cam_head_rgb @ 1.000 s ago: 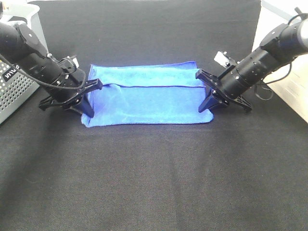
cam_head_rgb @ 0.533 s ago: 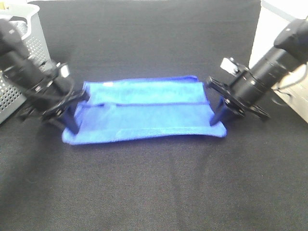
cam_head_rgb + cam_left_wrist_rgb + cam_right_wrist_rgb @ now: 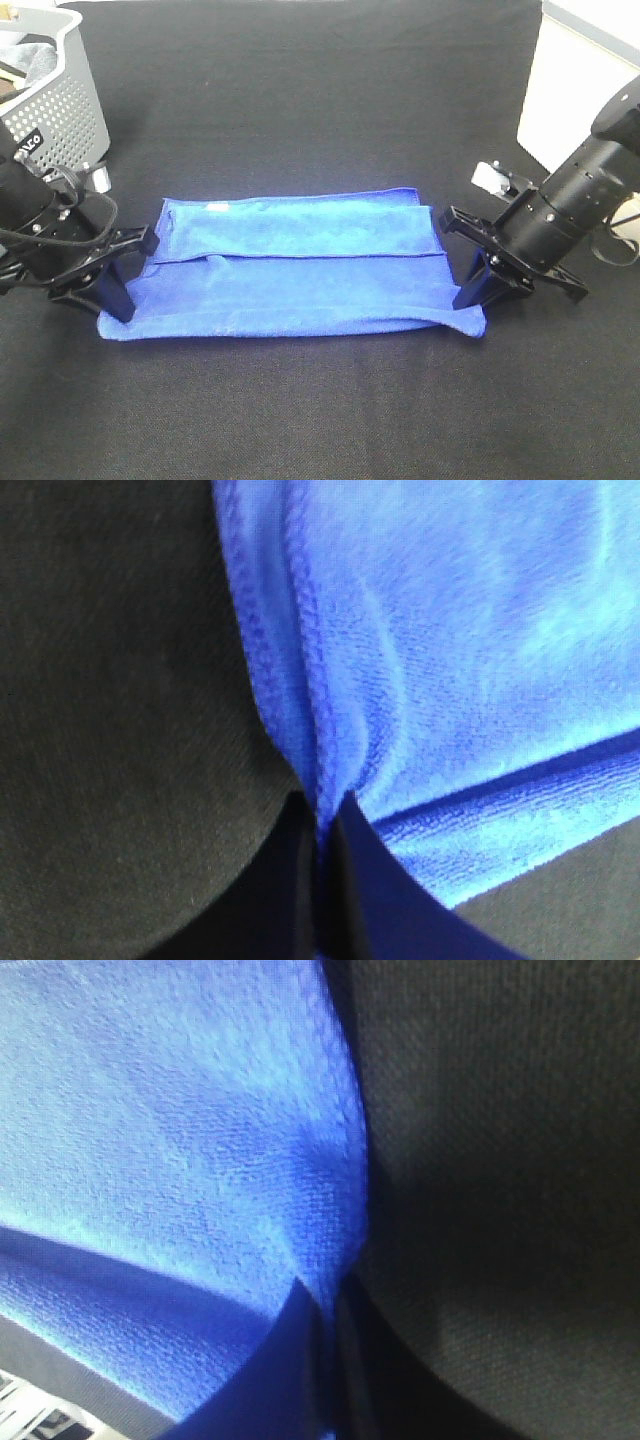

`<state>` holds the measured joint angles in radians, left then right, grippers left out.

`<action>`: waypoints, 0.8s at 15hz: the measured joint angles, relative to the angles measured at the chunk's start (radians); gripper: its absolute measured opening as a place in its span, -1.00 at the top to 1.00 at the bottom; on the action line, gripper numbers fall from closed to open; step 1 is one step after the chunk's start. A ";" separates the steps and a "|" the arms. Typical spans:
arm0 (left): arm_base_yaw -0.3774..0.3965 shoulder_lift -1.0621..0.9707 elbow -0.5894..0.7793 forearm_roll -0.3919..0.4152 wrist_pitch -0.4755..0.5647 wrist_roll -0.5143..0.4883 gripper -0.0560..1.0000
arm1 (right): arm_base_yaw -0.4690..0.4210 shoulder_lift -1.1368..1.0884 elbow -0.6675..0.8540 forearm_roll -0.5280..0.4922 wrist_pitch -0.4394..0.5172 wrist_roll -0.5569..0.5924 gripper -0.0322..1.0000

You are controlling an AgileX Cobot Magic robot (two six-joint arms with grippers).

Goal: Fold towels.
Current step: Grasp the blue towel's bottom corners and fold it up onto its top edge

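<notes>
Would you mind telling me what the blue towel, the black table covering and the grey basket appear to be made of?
The blue rectangular towel looks like microfibre terry: fine matte nap, stitched hem. The black table covering seems woven fabric, with visible weave. The grey perforated basket is probably moulded plastic.

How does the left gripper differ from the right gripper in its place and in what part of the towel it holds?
The left gripper pinches the towel's left end, by the near corner; the right gripper pinches the right end, by the near corner. The left gripper works close to the basket; the right gripper has no basket beside it. Both are black, tilted down and shut on the towel's edge.
</notes>
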<state>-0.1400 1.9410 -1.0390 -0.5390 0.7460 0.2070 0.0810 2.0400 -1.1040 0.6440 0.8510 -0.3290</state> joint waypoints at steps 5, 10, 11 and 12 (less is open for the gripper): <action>0.000 0.022 -0.196 0.005 -0.048 -0.036 0.88 | 0.000 0.032 -0.260 -0.009 -0.002 0.000 0.94; 0.000 0.179 -0.404 0.012 -0.095 -0.043 0.88 | 0.000 0.184 -0.499 -0.010 0.006 0.000 0.94; 0.000 0.179 -0.404 0.012 -0.095 -0.043 0.88 | 0.000 0.184 -0.499 -0.010 0.006 0.000 0.94; 0.000 0.214 -0.435 0.016 -0.100 -0.043 0.88 | 0.000 0.212 -0.526 -0.010 0.002 0.000 0.94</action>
<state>-0.1400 2.1550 -1.4740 -0.5230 0.6460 0.1640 0.0810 2.2520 -1.6300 0.6340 0.8530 -0.3290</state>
